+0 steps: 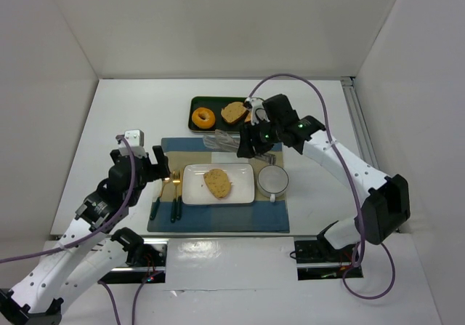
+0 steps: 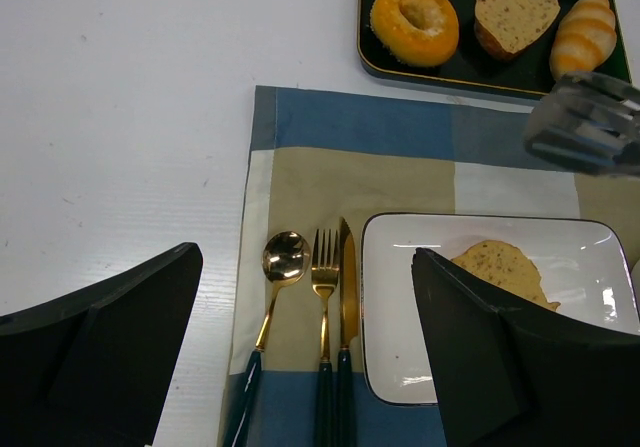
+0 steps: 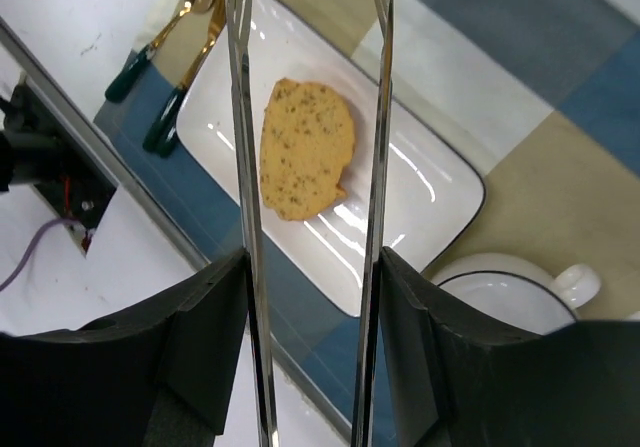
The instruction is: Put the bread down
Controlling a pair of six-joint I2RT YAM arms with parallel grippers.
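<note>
The bread (image 1: 217, 182), an oval tan speckled slice, lies flat on the white rectangular plate (image 1: 192, 194) on the placemat. It also shows in the right wrist view (image 3: 305, 147) and, half hidden by a finger, in the left wrist view (image 2: 500, 267). My right gripper (image 1: 252, 145) is shut on clear tongs (image 1: 221, 142), held above the plate's far edge. The tongs' two arms (image 3: 243, 167) stand apart with nothing between them, above the bread. My left gripper (image 1: 161, 169) is open and empty over the cutlery (image 2: 322, 297).
A dark tray (image 1: 218, 99) at the back holds a doughnut (image 1: 203, 117), a rounder bread slice (image 1: 233, 112) and a striped roll (image 2: 582, 32). A white mug (image 1: 273, 180) stands right of the plate. A gold spoon, fork and knife lie left of it.
</note>
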